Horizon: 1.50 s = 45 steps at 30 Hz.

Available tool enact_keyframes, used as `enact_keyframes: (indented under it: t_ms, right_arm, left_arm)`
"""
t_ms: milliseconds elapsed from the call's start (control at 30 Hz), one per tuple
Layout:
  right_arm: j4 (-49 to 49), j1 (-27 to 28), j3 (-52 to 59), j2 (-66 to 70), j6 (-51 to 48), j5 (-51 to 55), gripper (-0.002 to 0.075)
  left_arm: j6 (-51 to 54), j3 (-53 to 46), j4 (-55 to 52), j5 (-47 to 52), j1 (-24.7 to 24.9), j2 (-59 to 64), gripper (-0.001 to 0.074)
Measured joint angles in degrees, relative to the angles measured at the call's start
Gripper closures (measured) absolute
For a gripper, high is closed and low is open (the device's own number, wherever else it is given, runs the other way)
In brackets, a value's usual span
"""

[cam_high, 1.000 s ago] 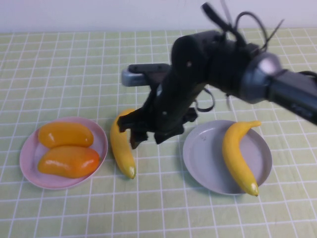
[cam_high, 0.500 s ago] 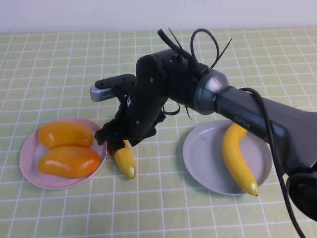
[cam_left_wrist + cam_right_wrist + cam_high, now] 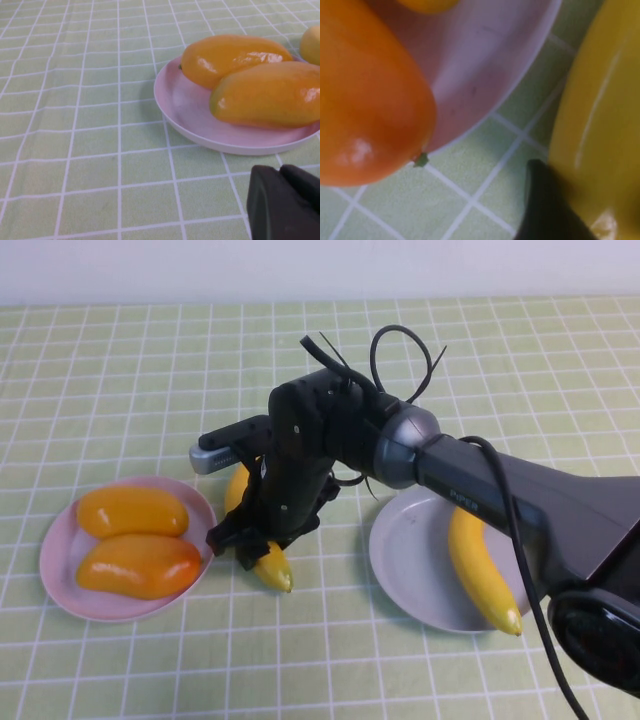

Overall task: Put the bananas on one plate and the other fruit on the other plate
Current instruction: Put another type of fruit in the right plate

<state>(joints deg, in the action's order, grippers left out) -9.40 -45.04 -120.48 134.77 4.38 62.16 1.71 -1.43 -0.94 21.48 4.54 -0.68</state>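
One banana [image 3: 277, 571] lies on the cloth between the plates, and my right gripper [image 3: 252, 545] is down over its middle, shut on it. In the right wrist view a dark finger [image 3: 545, 210] presses the banana's [image 3: 605, 100] side. The second banana [image 3: 480, 570] rests on the grey-blue plate [image 3: 410, 550]. Both orange fruits [image 3: 132, 511] [image 3: 138, 565] sit on the pink plate [image 3: 60, 550]. My left gripper [image 3: 287, 200] is shut and empty, low over the cloth beside the pink plate [image 3: 185, 110]; it is outside the high view.
A green checked cloth [image 3: 120, 380] covers the table. The right arm [image 3: 480, 495] reaches across above the grey-blue plate's far side. The pink plate's rim [image 3: 485, 65] and an orange fruit [image 3: 365, 100] lie close to the right gripper.
The right arm swung left and came down over the loose banana, and its jaws narrowed onto it. The banana's near tip shifted slightly right. The left gripper stayed shut.
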Motion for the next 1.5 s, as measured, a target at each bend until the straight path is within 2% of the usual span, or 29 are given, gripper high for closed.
enact_keyframes:
  t_ms: [33, 333, 500, 700, 867, 1033, 1200, 1367, 1500]
  right_arm:
    - [0.13, 0.0, 0.0, 0.0, 0.0, 0.0, 0.0414]
    - [0.96, 0.12, -4.01, 0.14, 0.11, 5.77, 0.0417]
    - [2.92, 1.83, -8.49, -0.19, 0.31, 8.02, 0.0417]
    - [3.93, 5.02, -7.66, -5.26, 1.12, 8.55, 0.0417]
    - [5.14, 8.01, 2.66, -15.68, 3.5, 8.55, 0.0417]
    - [7.96, 11.87, 18.8, -26.67, 7.88, 8.55, 0.0417]
    - [6.19, 13.96, 32.7, -31.41, 12.51, 6.22, 0.0417]
    - [-0.18, 14.09, 38.8, -31.55, 13.2, 0.66, 0.0417]
    - [-0.95, 14.09, 39.21, -30.21, 13.53, -1.86, 0.0417]
  left_arm:
    - [0.0, 0.0, 0.0, 0.0, 0.0, 0.0, 0.0734]
    - [0.0, 0.0, 0.0, 0.0, 0.0, 0.0, 0.0734]
    - [0.0, 0.0, 0.0, 0.0, 0.0, 0.0, 0.0734]
    - [0.0, 0.0, 0.0, 0.0, 0.0, 0.0, 0.0734]
    - [0.0, 0.0, 0.0, 0.0, 0.0, 0.0, 0.0734]
    - [0.0, 0.0, 0.0, 0.0, 0.0, 0.0, 0.0734]
    - [0.0, 0.0, 0.0, 0.0, 0.0, 0.0, 0.0734]
    - [0.0, 0.0, 0.0, 0.0, 0.0, 0.0, 0.0734]
    - [0.0, 0.0, 0.0, 0.0, 0.0, 0.0, 0.0734]
